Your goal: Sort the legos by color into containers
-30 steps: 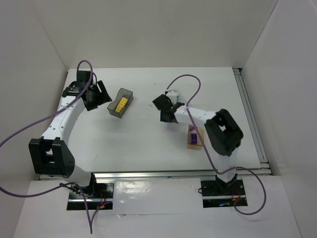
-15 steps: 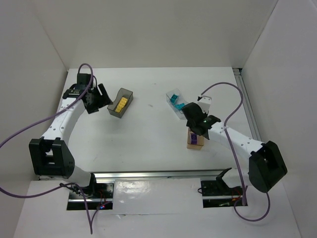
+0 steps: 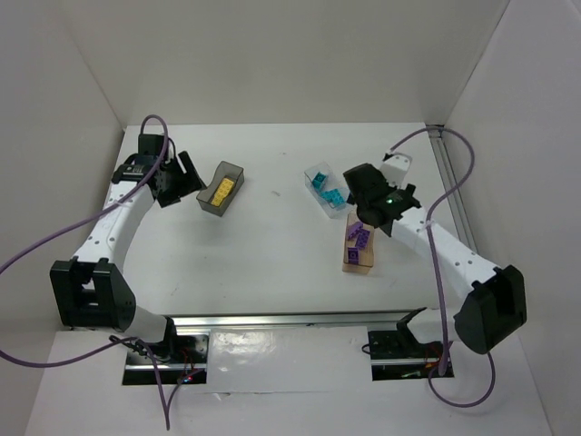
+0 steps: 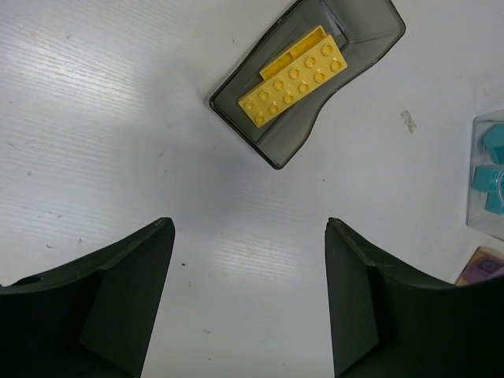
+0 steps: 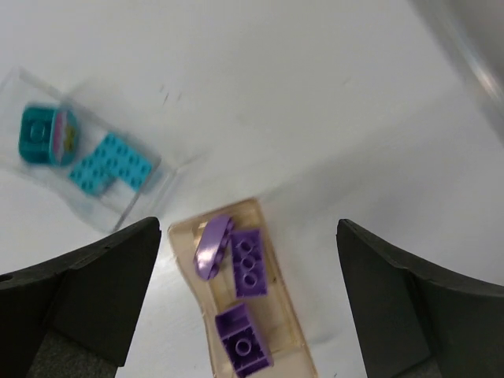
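The smoky dark grey bin [image 3: 221, 188] holds yellow legos [image 4: 295, 79]. My left gripper [image 3: 189, 179] hangs open and empty just left of it, over bare table [image 4: 248, 224]. The clear bin [image 3: 324, 191] holds teal legos [image 5: 110, 163]. The tan-orange bin [image 3: 358, 247] holds three purple legos [image 5: 248, 262], one of them a curved piece tilted at the bin's far end [image 5: 211, 246]. My right gripper [image 3: 356, 207] hovers above that bin's far end. It is wide open with nothing between its fingers [image 5: 248, 224].
White walls enclose the table on three sides. A metal rail [image 3: 458, 209] runs along the right edge. The clear bin [image 4: 490, 173] and a corner of the tan bin [image 4: 482, 268] show at the right edge of the left wrist view.
My right arm swung from over the clear bin to above the tan-orange bin and its jaws opened. More purple legos now show in that bin. The left arm stayed still.
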Controlling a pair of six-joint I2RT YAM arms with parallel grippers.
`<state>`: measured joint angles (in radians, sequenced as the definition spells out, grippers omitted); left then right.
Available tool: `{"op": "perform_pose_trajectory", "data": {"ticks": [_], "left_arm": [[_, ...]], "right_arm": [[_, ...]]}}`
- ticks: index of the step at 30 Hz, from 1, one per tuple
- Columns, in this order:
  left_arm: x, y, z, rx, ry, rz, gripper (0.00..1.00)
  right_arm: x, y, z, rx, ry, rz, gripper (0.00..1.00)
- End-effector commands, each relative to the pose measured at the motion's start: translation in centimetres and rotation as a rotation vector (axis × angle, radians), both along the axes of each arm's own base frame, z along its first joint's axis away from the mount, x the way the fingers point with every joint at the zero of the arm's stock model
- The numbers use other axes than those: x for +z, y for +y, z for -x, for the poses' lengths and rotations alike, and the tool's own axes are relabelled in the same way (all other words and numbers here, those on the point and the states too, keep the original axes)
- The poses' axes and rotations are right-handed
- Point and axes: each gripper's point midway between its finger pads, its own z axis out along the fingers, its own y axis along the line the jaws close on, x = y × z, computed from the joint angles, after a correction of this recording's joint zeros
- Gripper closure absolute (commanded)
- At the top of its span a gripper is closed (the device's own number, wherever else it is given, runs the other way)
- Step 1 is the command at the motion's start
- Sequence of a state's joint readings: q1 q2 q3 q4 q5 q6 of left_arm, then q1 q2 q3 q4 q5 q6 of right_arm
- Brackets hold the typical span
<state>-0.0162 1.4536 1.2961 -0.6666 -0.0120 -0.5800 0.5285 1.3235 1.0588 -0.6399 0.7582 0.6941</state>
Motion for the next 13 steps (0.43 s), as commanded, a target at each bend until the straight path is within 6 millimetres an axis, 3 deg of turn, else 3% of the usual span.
{"op": "perform_pose_trajectory", "data": {"ticks": [1,4,13], "left_arm": [[3.8,0.0,-0.4,-0.006,-0.111,0.007,0.18],[5.0,0.0,-0.4,-0.006,-0.158,0.008,0.17],[7.2,-0.5,-0.5,-0.035,-0.268,0.021,0.12]], "right_arm": [[5.7,-6.5,1.3,-0.243,-0.11,0.074,0.0],[5.4,-9.4,2.1,-0.343,-0.082,0.078,0.0],[3.5,-9.9,2.6,-0.327,-0.045,0.062,0.0]]}}
